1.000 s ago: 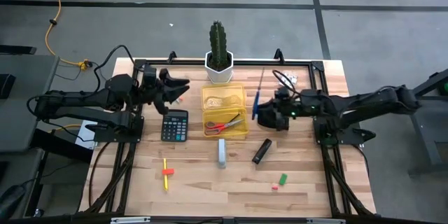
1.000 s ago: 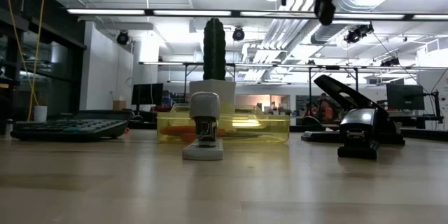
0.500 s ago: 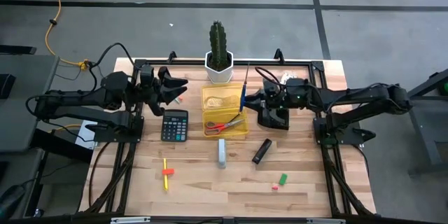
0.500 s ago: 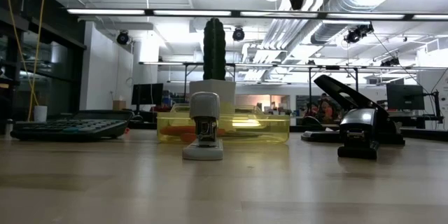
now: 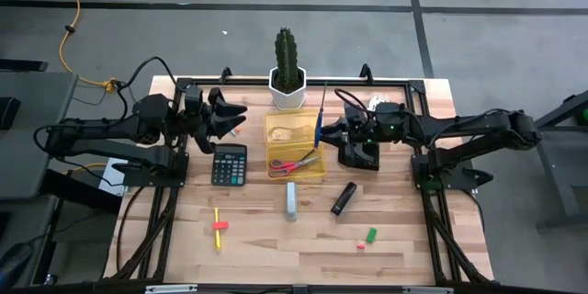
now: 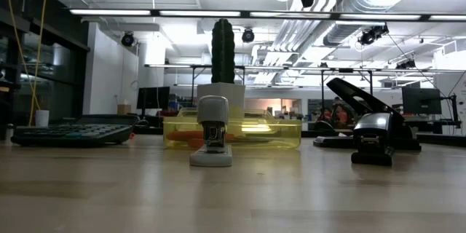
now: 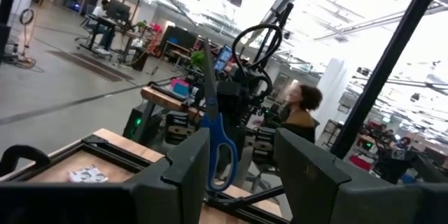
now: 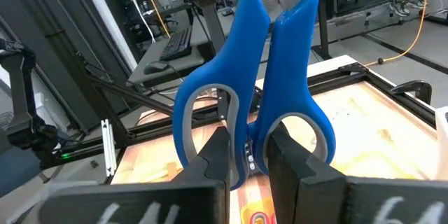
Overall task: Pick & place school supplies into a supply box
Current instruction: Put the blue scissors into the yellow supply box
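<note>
Your right gripper [image 5: 333,131] is clamped narrow on the blue scissors [image 5: 319,121], holding them in the air just beside the right edge of the yellow box [image 5: 294,146], blades pointing toward the back rail. The red scissors [image 5: 296,162] already lie inside that box. Your left gripper [image 5: 234,118] hangs with its fingers parted and empty above the calculator [image 5: 229,164], near the box's left side. The front of the table [image 5: 404,239] is roomy: stapler [image 5: 291,200], yellow pencil [image 5: 218,229], green eraser [image 5: 371,234]. No writing is readable.
</note>
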